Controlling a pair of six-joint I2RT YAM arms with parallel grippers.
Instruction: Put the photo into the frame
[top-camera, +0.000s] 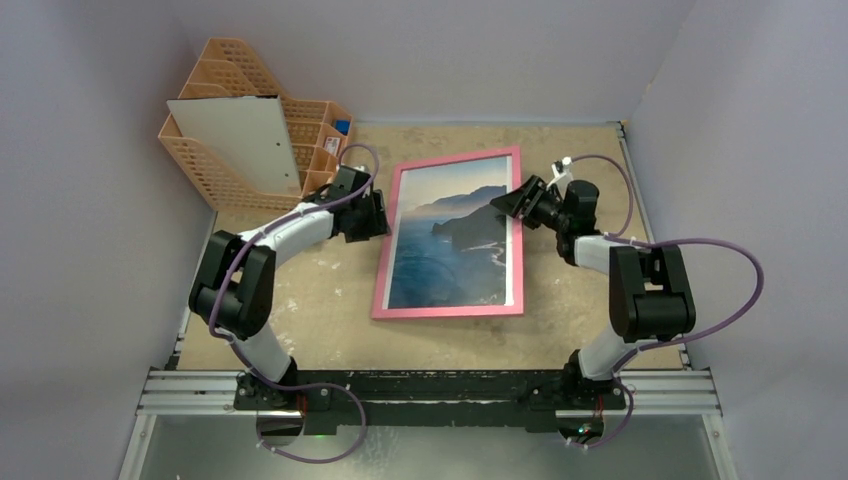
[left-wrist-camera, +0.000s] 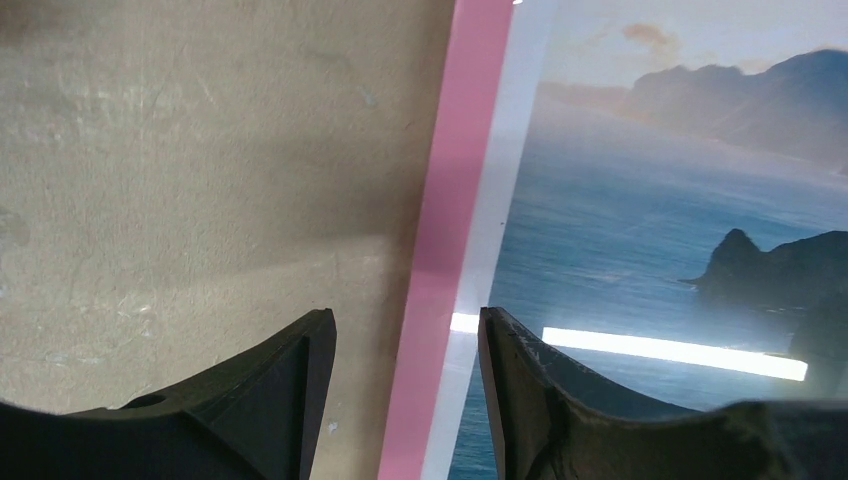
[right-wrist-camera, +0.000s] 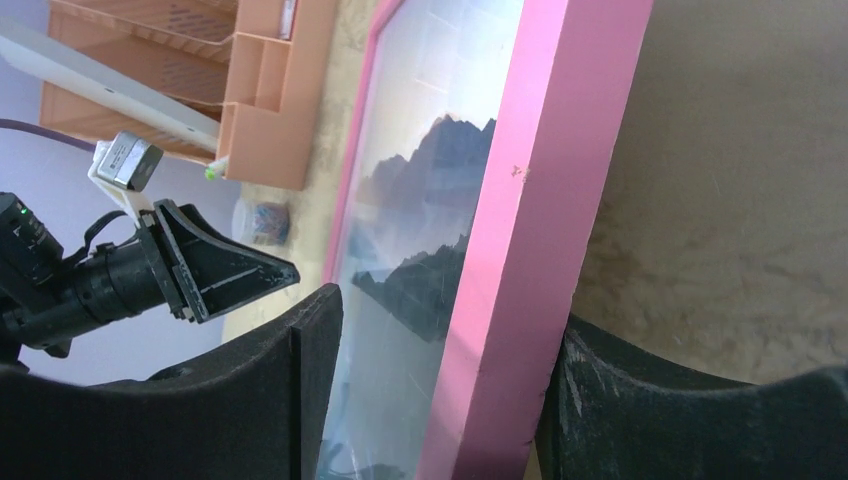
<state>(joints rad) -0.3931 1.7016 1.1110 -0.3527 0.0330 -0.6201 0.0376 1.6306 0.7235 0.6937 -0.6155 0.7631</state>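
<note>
Frame (top-camera: 447, 311) lies face up mid-desk (top-camera: 330, 300), long sides running approx. 12 to 6 o'clk, top end skewed a bit toward 1 o'clk. Photo (top-camera: 455, 240) shows inside the pink border, sea + dark mountains up. In the left wrist view a thin white strip runs btwn pink rail and picture, and a bright glare bar crosses the water. L pincer (top-camera: 372, 215) is at the frame's 10 o'clk side. It's held mid-wide, straddling the rail w/ one finger over bare desk and the other over the photo's edge. There's a gap either side of the rail, so it grips nothing. R pincer (top-camera: 510, 200) is at the frame's 2 o'clk side, also spread and straddling its rail. The outer finger is right against the rail's outside face, but the inner finger hangs over the picture w/ a clear gap to the pink, so it isn't clamped. Can't tell if that edge is lifted off the desk. Orange mesh rack (top-camera: 195, 165) stands at the desk's 10 o'clk corner, well apart from the frame, w/ a pale flat board (top-camera: 240, 135) leaning in it.
</note>
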